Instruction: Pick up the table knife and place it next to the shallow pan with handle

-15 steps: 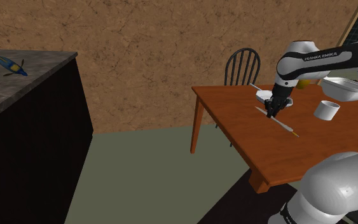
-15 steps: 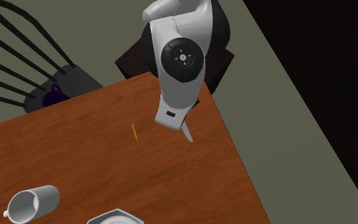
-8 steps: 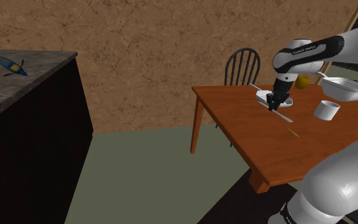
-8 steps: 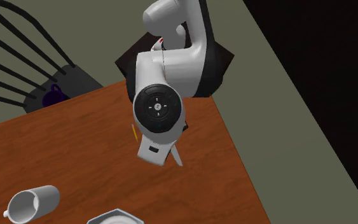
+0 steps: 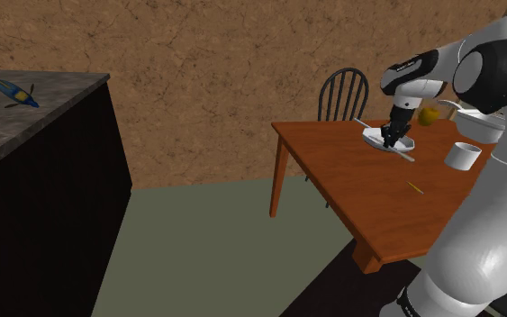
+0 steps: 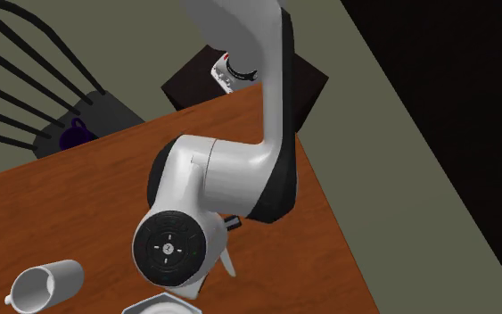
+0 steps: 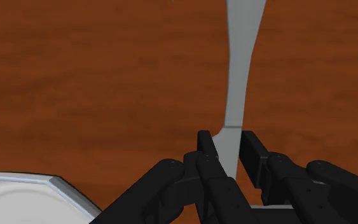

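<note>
Wrist view gives the clearest look: the table knife (image 7: 241, 70) is a flat, grey, narrow piece, and the gripper (image 7: 229, 159) has it clasped. The two black fingers (image 7: 204, 149) stand only a little apart, one on each narrow edge, and they are pressed on the narrow part where the piece begins to widen.

I judge the knife to be stiff and light, so it should not bend or sag. Its faces look smooth (probably slippery), so it could turn in the grip like on a pivot if it is moved fast or if the far end meets the table (image 7: 75, 76). This hold near the middle of its length should be more steady than one near an end.

The long axis runs straight away from the fingers, over the brown wood. In the shoulder view the knife (image 5: 405, 156) slopes from the gripper down toward that view's lower right, so its far end points away from the shallow pan (image 5: 375, 136). The knife is just beside the pan, whose pale rim also shows close by the fingers. I cannot tell whether the far end touches the table.
</note>
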